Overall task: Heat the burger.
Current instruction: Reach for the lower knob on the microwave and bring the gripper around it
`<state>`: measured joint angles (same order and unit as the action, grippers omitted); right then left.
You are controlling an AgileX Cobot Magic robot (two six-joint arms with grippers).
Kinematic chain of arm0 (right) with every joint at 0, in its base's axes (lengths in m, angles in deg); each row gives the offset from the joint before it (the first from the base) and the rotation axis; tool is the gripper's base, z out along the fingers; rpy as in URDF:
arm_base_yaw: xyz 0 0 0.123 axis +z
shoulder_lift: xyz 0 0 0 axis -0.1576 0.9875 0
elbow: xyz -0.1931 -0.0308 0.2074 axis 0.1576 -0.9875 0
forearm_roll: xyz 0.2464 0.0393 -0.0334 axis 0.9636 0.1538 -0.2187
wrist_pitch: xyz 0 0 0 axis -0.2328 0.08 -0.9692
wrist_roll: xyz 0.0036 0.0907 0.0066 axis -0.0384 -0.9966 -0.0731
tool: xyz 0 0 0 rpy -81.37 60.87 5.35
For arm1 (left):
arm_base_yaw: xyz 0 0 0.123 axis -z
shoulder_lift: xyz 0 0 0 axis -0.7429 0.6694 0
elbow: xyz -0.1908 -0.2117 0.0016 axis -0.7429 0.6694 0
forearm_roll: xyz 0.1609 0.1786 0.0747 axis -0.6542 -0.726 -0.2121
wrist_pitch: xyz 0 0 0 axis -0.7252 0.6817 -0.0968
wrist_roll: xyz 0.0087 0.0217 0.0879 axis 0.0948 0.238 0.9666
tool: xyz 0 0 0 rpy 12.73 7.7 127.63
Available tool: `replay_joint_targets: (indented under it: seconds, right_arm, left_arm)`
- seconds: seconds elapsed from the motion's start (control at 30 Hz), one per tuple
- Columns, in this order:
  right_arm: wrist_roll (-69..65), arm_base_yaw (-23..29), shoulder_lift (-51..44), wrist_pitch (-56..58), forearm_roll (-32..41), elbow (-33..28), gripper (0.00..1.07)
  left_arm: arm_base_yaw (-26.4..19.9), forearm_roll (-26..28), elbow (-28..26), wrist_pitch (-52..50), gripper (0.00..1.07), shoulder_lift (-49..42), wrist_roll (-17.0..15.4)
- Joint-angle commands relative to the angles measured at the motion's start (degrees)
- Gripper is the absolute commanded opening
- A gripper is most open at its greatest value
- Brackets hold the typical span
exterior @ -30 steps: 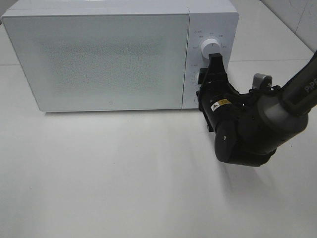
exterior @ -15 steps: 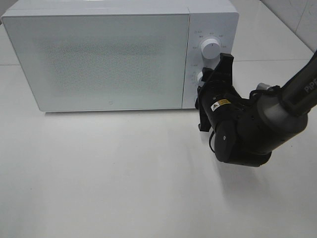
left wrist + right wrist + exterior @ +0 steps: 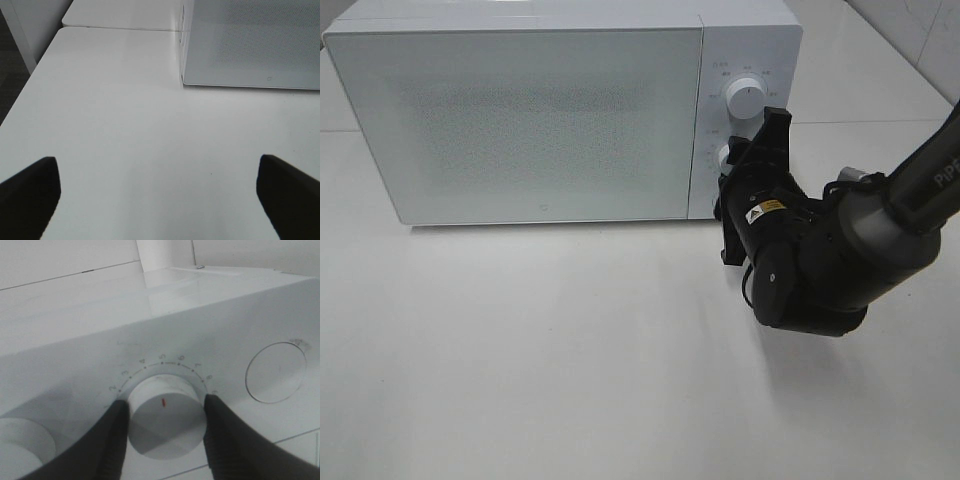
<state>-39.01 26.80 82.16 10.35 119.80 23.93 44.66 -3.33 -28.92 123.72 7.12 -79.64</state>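
Note:
The burger is out of view; the white microwave (image 3: 520, 120) has its frosted door closed. My right gripper (image 3: 747, 160) reaches in from the right to the control panel and is shut on the lower dial (image 3: 165, 422). One black finger (image 3: 112, 440) presses each side of the dial, whose red mark points straight up in the right wrist view. The upper dial (image 3: 744, 97) is free above it. My left gripper (image 3: 160, 200) stays wide open over bare table near the microwave's left front corner (image 3: 182, 82), holding nothing. The left arm does not show in the exterior high view.
The microwave stands at the back of the white table (image 3: 570, 380). A round button (image 3: 275, 372) sits beside the gripped dial on the panel. The table's left edge (image 3: 30, 85) drops to a dark floor. The right arm's bulky wrist (image 3: 810, 270) hangs before the panel.
Over the last second my right wrist has rolled clockwise on the lower dial, its upper finger swinging right and uncovering the upper dial. The left gripper has not moved.

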Motion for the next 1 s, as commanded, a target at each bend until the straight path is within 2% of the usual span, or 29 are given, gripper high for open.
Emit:
replay_joint_targets:
  seconds: [0.03,0.27,0.4,0.67,0.73,0.83,0.9,1.0]
  right_arm:
    - [1.3,-0.4,-1.0,-9.9,0.4,1.3,0.11]
    - [1.8,-0.4,-1.0,-9.9,1.3,1.3,0.25]
    - [1.8,-0.4,-1.0,-9.9,4.6,1.1,0.34]
    - [2.4,-0.4,-1.0,-9.9,4.1,1.0,0.36]
    - [3.4,-0.4,-1.0,-9.9,4.1,1.0,0.43]
    - [3.6,-0.4,-1.0,-9.9,4.1,1.0,0.46]
    - [4.2,-0.4,-1.0,-9.9,4.1,1.0,0.55]
    - [4.2,-0.4,-1.0,-9.9,4.1,1.0,0.6]
  left_arm:
    - [0.0,0.2,0.2,-0.4,1.0,-1.3,0.2]
    - [0.0,0.2,0.2,-0.4,1.0,-1.3,0.2]
    - [0.0,0.2,0.2,-0.4,1.0,-1.3,0.2]
    - [0.0,0.2,0.2,-0.4,1.0,-1.3,0.2]
    - [0.0,0.2,0.2,-0.4,1.0,-1.3,0.2]
    - [0.0,0.2,0.2,-0.4,1.0,-1.3,0.2]
    - [0.0,0.2,0.2,-0.4,1.0,-1.3,0.2]
    - [0.0,0.2,0.2,-0.4,1.0,-1.3,0.2]
